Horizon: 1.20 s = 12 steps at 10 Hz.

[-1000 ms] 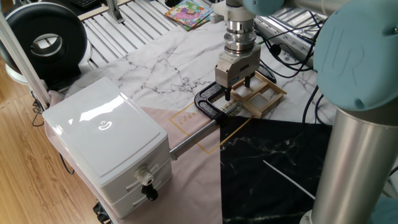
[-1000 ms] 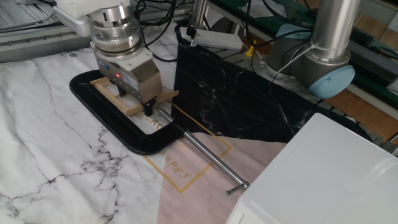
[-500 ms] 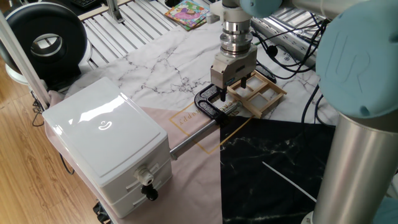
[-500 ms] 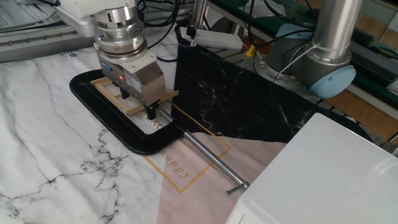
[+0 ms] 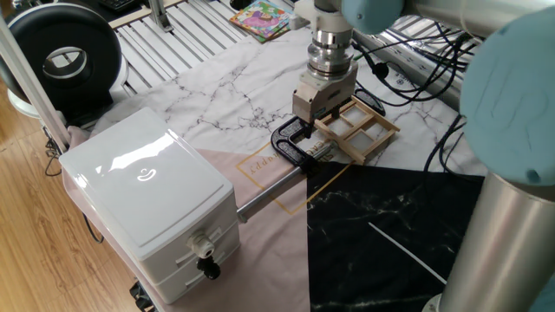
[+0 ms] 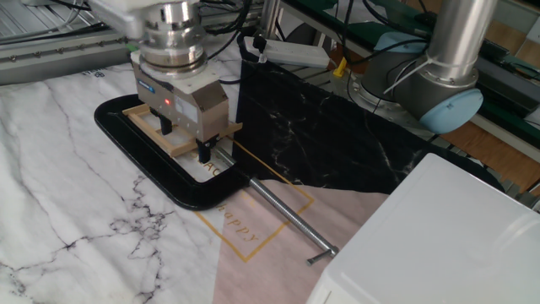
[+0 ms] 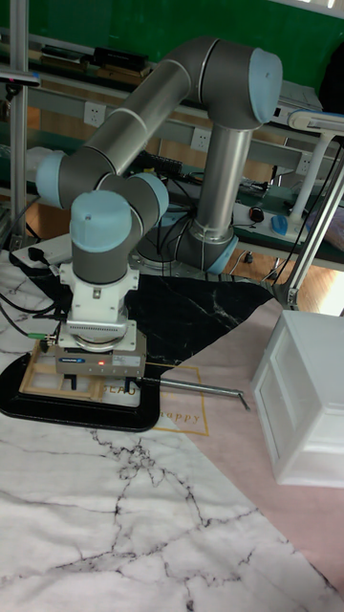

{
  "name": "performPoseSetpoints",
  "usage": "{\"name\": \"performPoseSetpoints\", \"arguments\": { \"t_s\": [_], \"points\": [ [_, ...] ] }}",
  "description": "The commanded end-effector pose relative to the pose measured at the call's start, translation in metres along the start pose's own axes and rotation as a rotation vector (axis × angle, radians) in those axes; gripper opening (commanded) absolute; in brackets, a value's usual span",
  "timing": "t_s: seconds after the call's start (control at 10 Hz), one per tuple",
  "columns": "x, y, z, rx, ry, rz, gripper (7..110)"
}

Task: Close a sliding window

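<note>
1. The sliding window (image 5: 357, 128) lies flat on the table, its tan wooden frame set partly out past one end of a black C-clamp (image 6: 160, 173), so part of the clamp's opening stands uncovered.
2. My gripper (image 6: 181, 137) points straight down over the window; both fingers are spread apart with the wooden end bar between them, and one dark fingertip (image 6: 203, 152) sits at the window's end edge, over the uncovered part of the clamp's opening. I cannot tell whether it presses the wood.
3. The surface under the window is a cloth (image 6: 59, 203) printed in patches: white marble with grey veins, a black marble panel (image 6: 321, 127), and a pale pink area with gold lettering (image 6: 232, 224).
4. A thin metal rod (image 6: 283, 211) runs from the clamp across the pink patch towards a big white box (image 5: 152, 195).
5. Near that box, at the table's corner, stands a round black device (image 5: 62, 59) beside a wooden floor.
6. Behind the table lie a slatted metal surface (image 5: 186, 35), a colourful booklet (image 5: 263, 17) and tangled cables (image 5: 408, 65).
7. In the tall fixed view, a green wall (image 7: 143, 24) and shelving fill the background.
</note>
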State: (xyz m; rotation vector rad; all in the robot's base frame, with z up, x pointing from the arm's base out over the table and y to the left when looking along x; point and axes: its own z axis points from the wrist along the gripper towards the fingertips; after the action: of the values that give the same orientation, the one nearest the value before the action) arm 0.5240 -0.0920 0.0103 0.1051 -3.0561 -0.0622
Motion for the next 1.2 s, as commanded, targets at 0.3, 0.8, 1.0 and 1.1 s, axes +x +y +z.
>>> {"name": "performPoseSetpoints", "arguments": {
  "t_s": [0.3,0.8,1.0,1.1],
  "points": [
    [0.057,-0.019,-0.007,0.149,0.234,0.078,44],
    [0.048,-0.013,-0.008,0.068,0.181,0.08,22],
    [0.045,-0.011,-0.008,0.056,0.179,0.067,44],
    [0.046,-0.011,-0.008,0.055,0.187,0.061,44]
  ]
}}
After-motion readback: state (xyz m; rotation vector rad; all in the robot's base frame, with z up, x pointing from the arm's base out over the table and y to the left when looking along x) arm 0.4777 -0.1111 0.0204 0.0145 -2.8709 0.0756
